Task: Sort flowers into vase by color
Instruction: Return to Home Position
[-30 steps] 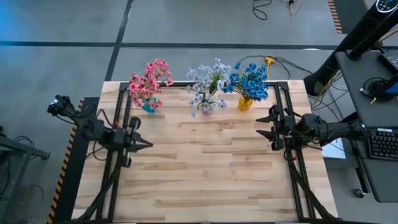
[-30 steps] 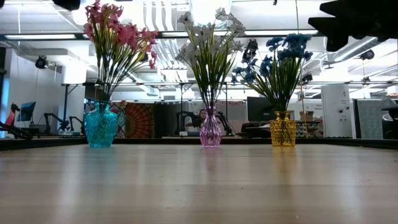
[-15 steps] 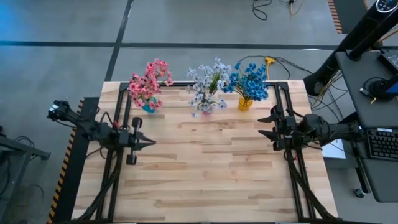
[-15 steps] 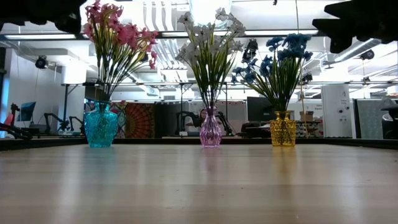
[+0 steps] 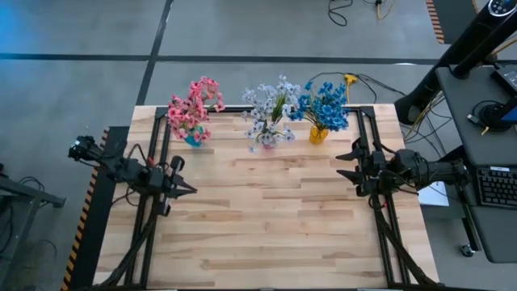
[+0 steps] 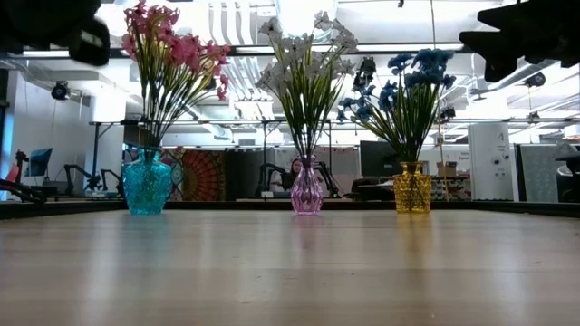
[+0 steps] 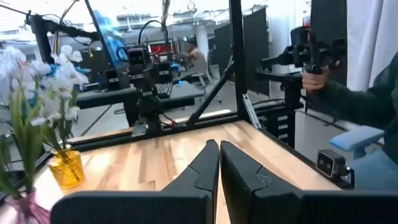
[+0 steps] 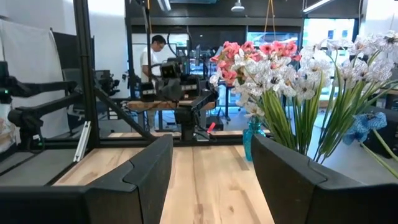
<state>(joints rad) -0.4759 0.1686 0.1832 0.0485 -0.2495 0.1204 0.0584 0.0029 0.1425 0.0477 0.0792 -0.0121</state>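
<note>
Retracting: my left gripper (image 5: 187,189), clenched empty, has drawn back left of the pink vase (image 6: 306,186); right gripper (image 5: 340,162) waits released on its other side. I judge the flowers (image 5: 266,109) sorted.

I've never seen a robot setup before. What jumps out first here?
Three bouquets line the table's far edge: pink flowers in a blue vase, white flowers in a pink vase, blue flowers in a yellow vase. In front, the shut left gripper and open right gripper point inward from opposite sides.
</note>
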